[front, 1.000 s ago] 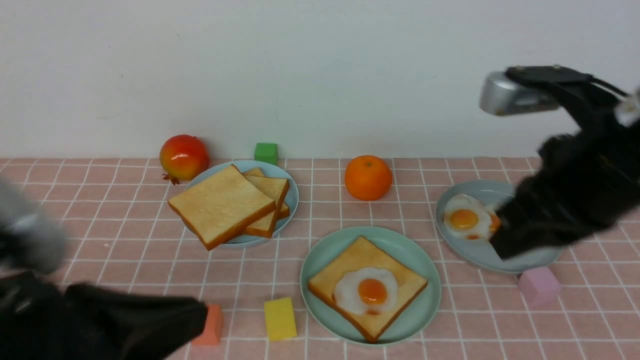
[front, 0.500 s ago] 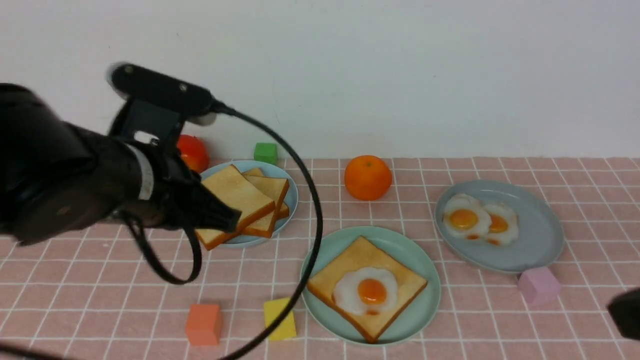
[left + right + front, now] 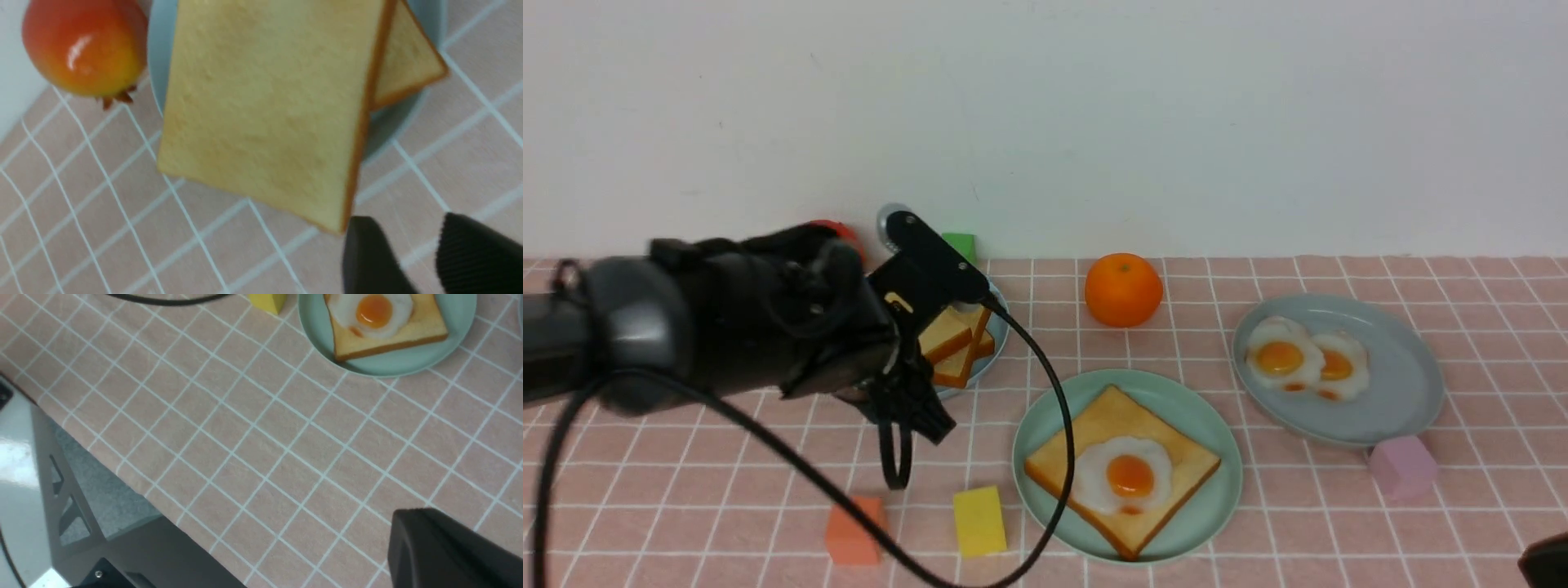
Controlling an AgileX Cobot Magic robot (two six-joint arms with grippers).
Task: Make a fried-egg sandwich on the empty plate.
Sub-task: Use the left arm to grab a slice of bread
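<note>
A round mint-green plate (image 3: 1218, 457) with a low rim sits at lower centre of the front view on a pink cloth with a white grid (image 3: 1339, 531). On it lies one thick square golden-brown toast slice (image 3: 1094, 429), turned corner-forward, and a flat wavy white fried egg (image 3: 1125, 475) with an orange yolk lies on that slice; no second slice covers it. At centre left a smaller pale-blue round plate (image 3: 999, 343) carries a stack of toast slices (image 3: 956, 351), largely hidden by the left arm. The left wrist view shows the top slice of the stack (image 3: 265, 110) reaching past the plate's rim over the cloth. The left gripper (image 3: 408, 222) hangs just beside that slice's corner, its two black fingers (image 3: 367, 257) parted with cloth showing between them and nothing held; whether a finger touches the crust cannot be told. A red-yellow pomegranate (image 3: 83, 45) stands just beside the blue plate. At right a grey-blue oval dish (image 3: 1401, 392) holds two more fried eggs (image 3: 1280, 358). An orange (image 3: 1123, 290) sits at upper centre. The right gripper (image 3: 449, 547) is at the lower right corner, closed and empty.
</note>
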